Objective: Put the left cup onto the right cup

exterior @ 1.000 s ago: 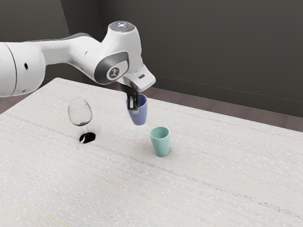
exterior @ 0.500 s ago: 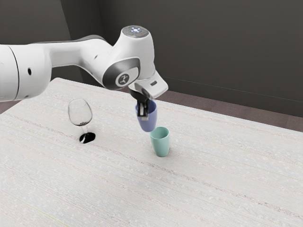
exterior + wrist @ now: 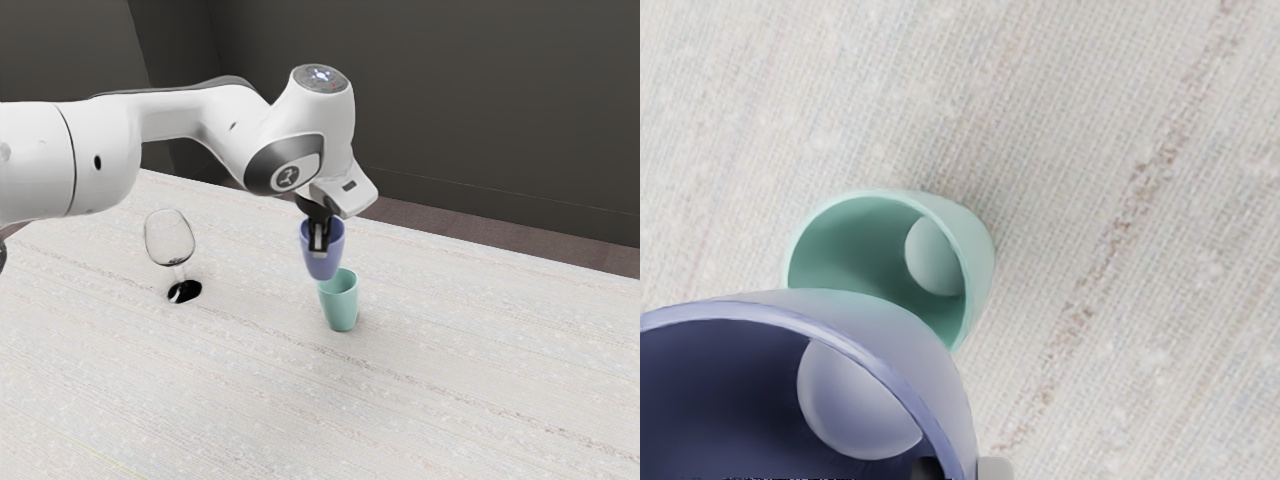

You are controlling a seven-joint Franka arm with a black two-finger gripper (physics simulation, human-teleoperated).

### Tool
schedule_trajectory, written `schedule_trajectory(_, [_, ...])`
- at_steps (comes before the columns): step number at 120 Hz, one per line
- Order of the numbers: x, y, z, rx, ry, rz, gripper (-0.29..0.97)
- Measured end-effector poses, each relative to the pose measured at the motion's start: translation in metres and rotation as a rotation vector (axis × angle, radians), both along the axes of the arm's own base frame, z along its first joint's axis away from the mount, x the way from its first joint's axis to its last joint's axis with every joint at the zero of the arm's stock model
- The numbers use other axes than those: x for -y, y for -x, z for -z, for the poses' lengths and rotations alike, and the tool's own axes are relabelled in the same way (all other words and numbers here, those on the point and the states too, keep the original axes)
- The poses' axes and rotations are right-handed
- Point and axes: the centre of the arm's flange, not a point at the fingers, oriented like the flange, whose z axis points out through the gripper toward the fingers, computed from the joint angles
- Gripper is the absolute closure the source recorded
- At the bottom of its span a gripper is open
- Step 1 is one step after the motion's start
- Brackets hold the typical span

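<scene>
Gripper (image 3: 320, 236) clamped on rim of blue cup (image 3: 322, 258), moved toward exterior view's right in last second; cup now hangs just above green cup (image 3: 338, 302), slightly off-centre. Probably needs alignment, then lowering.

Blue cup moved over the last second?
Yes. The blue cup, held in the gripper, moved toward the exterior view's right, away from the wine glass, to just above the green cup.

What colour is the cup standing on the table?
Mint green. The standing cup shows best in the wrist view, partly under the lavender cup the gripper holds.
</scene>
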Motion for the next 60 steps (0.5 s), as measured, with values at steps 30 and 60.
schedule_trajectory(30, [0.011, -0.009, 0.012, -0.005, -0.013, 0.007, 0.79])
schedule_trajectory(60, [0.016, -0.023, 0.026, -0.007, -0.018, 0.010, 0.79])
